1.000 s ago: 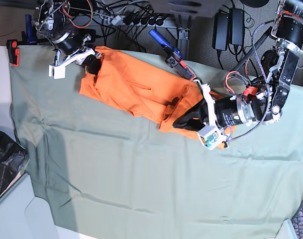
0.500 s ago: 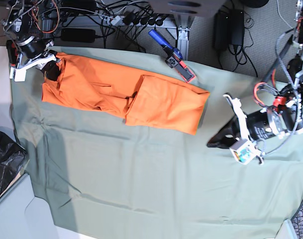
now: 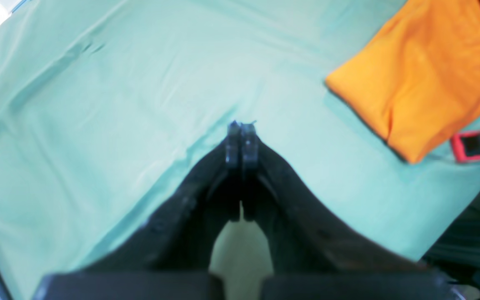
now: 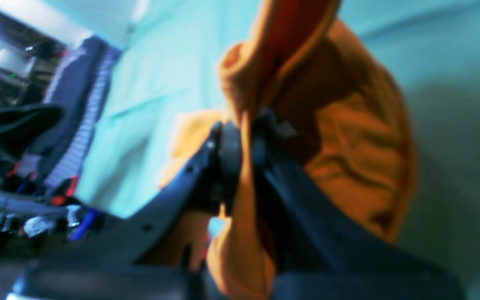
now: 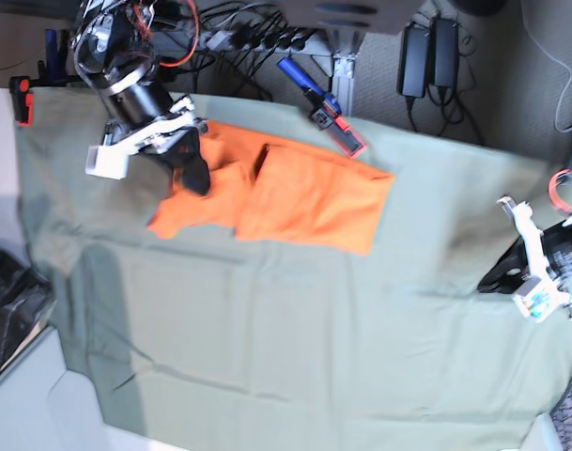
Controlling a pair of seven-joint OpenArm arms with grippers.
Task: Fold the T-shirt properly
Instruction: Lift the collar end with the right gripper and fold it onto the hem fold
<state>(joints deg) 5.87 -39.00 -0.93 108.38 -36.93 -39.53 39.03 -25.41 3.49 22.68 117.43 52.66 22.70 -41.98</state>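
Orange T-shirt [image 5: 295,193] lying partly folded near the far edge of the grey-green table cloth [image 5: 286,348], its left end pinched and lifted by the right gripper [image 4: 242,143], with the left gripper [image 3: 241,139] pressed together, empty, by the cloth's right edge

We record a plain bright orange T-shirt [image 5: 304,193] on a plain grey-green table cloth [image 5: 295,329] covering the bench, black fingers [image 3: 242,143] on the left gripper [image 3: 241,125], a white bracket [image 5: 105,160] on the right arm, and a blue-and-red tool [image 5: 321,105] at the cloth's far edge.
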